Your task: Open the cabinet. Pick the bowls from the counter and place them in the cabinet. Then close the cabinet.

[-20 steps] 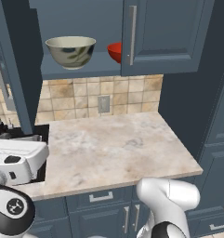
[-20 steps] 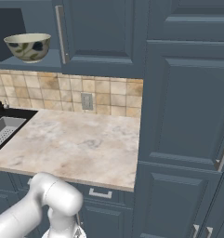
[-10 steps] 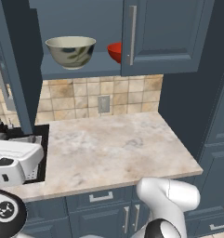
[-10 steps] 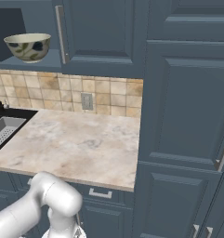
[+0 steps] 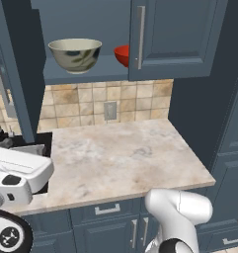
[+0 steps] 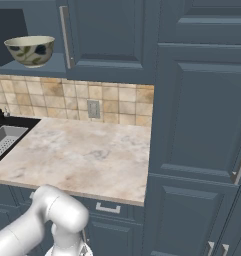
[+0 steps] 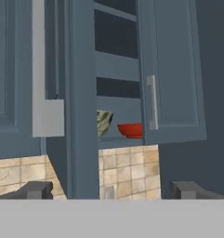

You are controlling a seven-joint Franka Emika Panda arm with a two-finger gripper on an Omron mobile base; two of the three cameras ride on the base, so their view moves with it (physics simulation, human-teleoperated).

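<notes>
The cabinet (image 5: 175, 39) has its left door (image 5: 17, 74) swung open and its right door shut. On its lower shelf stand both bowls: the cream-white bowl (image 5: 75, 54) in the open half and the red bowl (image 5: 123, 55) half behind the shut door. In the right base view I see the cream bowl (image 6: 31, 50) on the same shelf. My gripper (image 7: 112, 191) is open with nothing between its fingertips (image 7: 34, 189). It looks up at the open door (image 7: 81, 93), seen edge-on, with the red bowl (image 7: 130, 130) beyond it. The counter (image 5: 125, 153) carries no bowl.
A black sink (image 5: 21, 148) with a grey basket (image 6: 4, 140) is set into the counter's left end. Tall dark cupboards (image 6: 202, 100) close off the right side. Drawers with short handles (image 5: 108, 210) run under the counter. My white arm link (image 5: 17, 173) hangs over the sink's edge.
The white arm link at the lower left of the left base view has sunk a little. Bowls and cabinet doors stand as before.
</notes>
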